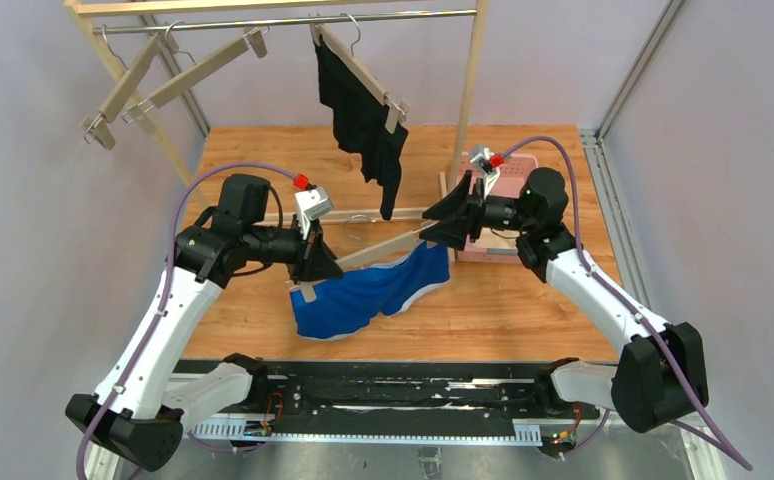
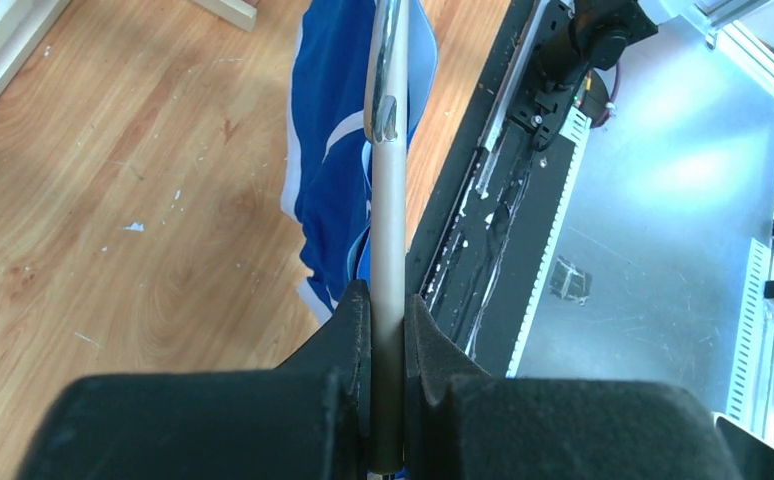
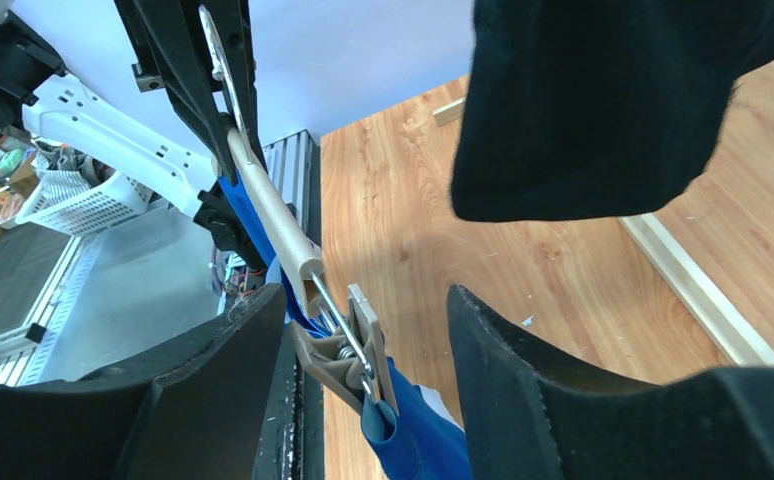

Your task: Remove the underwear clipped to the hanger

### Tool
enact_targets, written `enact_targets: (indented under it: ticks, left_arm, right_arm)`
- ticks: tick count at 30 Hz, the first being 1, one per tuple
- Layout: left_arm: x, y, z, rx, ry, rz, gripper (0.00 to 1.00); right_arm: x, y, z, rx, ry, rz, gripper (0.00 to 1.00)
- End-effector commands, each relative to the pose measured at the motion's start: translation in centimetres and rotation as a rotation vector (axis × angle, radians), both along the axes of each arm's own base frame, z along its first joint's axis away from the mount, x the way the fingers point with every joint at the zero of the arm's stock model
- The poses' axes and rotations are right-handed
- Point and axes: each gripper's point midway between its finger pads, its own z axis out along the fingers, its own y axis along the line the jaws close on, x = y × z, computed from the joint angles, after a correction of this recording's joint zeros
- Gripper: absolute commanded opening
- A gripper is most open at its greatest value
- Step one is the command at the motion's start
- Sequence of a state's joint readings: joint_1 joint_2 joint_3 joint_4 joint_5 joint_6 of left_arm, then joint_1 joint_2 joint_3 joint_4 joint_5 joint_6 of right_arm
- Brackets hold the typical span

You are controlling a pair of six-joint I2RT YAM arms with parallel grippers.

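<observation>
The royal blue boxer briefs (image 1: 368, 295) hang below a wooden hanger (image 1: 383, 248) that we hold up between the two arms, with the lower folds hanging above the tabletop (image 1: 523, 300). The hanger's long axis runs straight from one claw to the other. The left claw (image 2: 388, 300) is clenched on the bar at its end. The right claw (image 3: 363, 300) is released, and its fingers (image 3: 523, 400) stand wide on either side of the clip (image 3: 363, 335) that pinches the blue fabric. So the clip sits dead ahead of the right claw, between its fingers, and that arm is the nearer one to squeeze it.

Above and behind the right claw, the black briefs (image 1: 361, 115) are clipped to a second hanger on the rail (image 1: 263, 22).

A pink tray (image 1: 513, 175) lies just behind the right claw (the arm covers most of it, so we cannot tell what it holds).
</observation>
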State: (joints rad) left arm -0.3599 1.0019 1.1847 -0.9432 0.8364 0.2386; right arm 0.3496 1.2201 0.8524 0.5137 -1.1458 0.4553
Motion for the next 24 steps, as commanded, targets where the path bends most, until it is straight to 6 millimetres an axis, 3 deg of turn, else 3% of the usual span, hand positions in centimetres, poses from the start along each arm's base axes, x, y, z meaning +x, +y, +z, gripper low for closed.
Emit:
enact_targets:
  ticks: [1, 3, 7, 13, 14, 17, 19, 24]
  left_arm:
    - [0.0, -0.7, 1.9, -0.042, -0.049, -0.035, 0.0]
    - [0.1, -0.7, 2.0, -0.039, -0.053, -0.029, 0.0]
    - [0.2, -0.6, 2.2, -0.039, -0.063, -0.023, 0.0]
    - [0.2, -0.6, 2.2, -0.036, -0.063, -0.015, 0.0]
    - [0.3, -0.6, 2.2, -0.034, -0.064, -0.013, 0.0]
    - [0.6, -0.6, 2.7, -0.035, -0.069, -0.006, 0.0]
    - [0.8, -0.7, 3.3, -0.039, -0.08, -0.004, 0.0]
    - [1.6, -1.0, 5.5, -0.063, -0.12, 0.002, 0.0]
  right_arm:
    - [-0.8, 1.0, 0.4, 0.015, -0.014, 0.059, 0.59]
    - [-0.8, 1.0, 0.3, 0.013, -0.011, 0.064, 0.44]
    - [-0.7, 1.0, 0.3, 0.006, -0.015, 0.048, 0.02]
    - [-0.6, 0.7, 0.7, -0.008, -0.037, 0.019, 0.01]
    - [-0.6, 0.7, 0.8, -0.009, -0.039, 0.017, 0.02]
    - [-0.4, 0.6, 1.0, -0.009, -0.038, -0.011, 0.42]
    - [-0.1, 0.4, 1.4, -0.003, -0.048, -0.049, 0.59]
    - [-0.1, -0.8, 3.8, 0.036, -0.123, -0.169, 0.66]
